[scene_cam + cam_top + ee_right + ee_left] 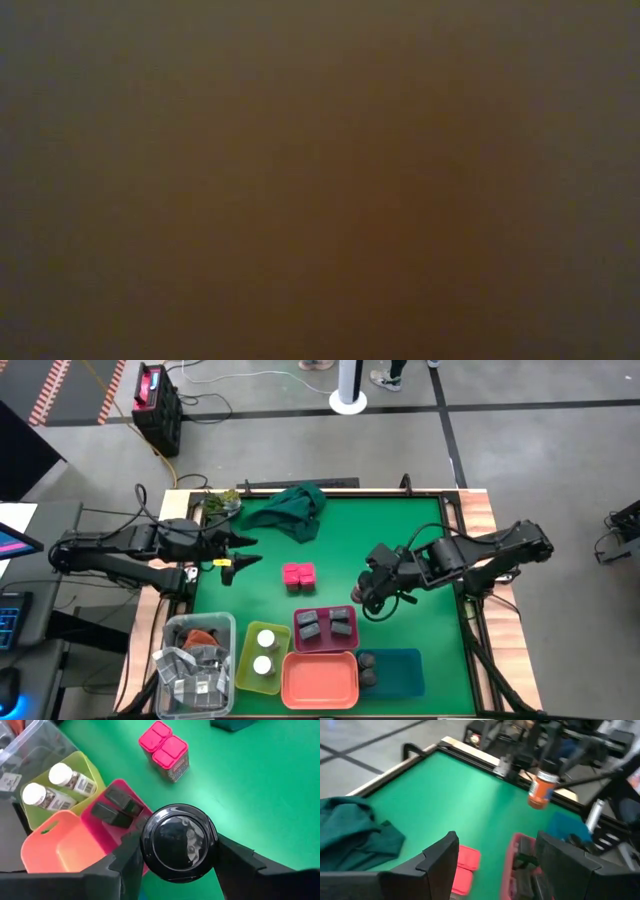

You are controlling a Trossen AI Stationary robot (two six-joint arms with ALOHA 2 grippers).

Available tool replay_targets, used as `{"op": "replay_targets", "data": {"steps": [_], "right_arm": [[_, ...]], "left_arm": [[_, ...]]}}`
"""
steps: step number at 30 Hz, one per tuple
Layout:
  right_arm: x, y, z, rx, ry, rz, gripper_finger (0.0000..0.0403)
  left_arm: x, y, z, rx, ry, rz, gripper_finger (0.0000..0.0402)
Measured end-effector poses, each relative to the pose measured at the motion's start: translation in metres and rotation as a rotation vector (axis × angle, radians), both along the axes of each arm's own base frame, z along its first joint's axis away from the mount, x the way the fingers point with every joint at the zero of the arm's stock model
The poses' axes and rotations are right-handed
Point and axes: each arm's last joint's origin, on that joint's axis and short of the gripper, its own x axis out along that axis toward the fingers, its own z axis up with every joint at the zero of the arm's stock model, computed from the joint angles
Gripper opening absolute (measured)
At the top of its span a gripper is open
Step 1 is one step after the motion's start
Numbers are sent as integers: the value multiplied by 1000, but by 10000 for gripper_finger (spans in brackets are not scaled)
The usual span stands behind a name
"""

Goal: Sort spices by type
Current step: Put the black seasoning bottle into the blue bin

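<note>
Right pincer [177, 851] grips a dark round jar [178, 842] by its black lid, fingers pressed to either side; seen from the other arm, the jar [542, 785] hangs clear above the green bench [400, 520] w/ an orange label showing. From overhead the pincer [368, 596] sits just right of the pink tray [325, 628], beyond the blue tray [400, 670].

Left pincer [240, 553] waits well left of the pink tray, near the bench's left edge, fingers [437, 855] spread apart, nothing between them.

Two bright pink blocks [298, 575] stand touching side by side on the bench, just beyond the pink tray toward the far edge; the right wrist view shows the pair [165, 750] upright w/ pink caps.

Inside the pink tray: four dark grey square boxes [324, 624]. Left of it, the yellow tray [262, 652] holds two white-lidded round jars [59, 786]. In front of it, the orange tray [320, 680]. Right of that, the blue tray holds two more dark jars [368, 668] at its left end. Far left of the pink tray, a clear bin [195, 663] w/ mixed items, contents hard to make out.

A dark green cloth [295, 508] lies bunched at the bench's far side, well beyond the pink tray. Low view shows only a brown blur.
</note>
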Motion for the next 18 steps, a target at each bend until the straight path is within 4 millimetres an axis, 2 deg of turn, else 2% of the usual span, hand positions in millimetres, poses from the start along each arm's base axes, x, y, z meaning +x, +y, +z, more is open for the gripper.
{"op": "replay_targets", "data": {"steps": [5,12,18], "right_arm": [[-7,19,-1,-22,14,96,224],[-25,42,-15,-78,116,237,224],[-34,61,-17,-54,126,345,224]], "left_arm": [[7,2,-5,-6,27,96,248],[27,3,-16,-133,67,162,248],[39,-3,-23,-207,76,187,248]]}}
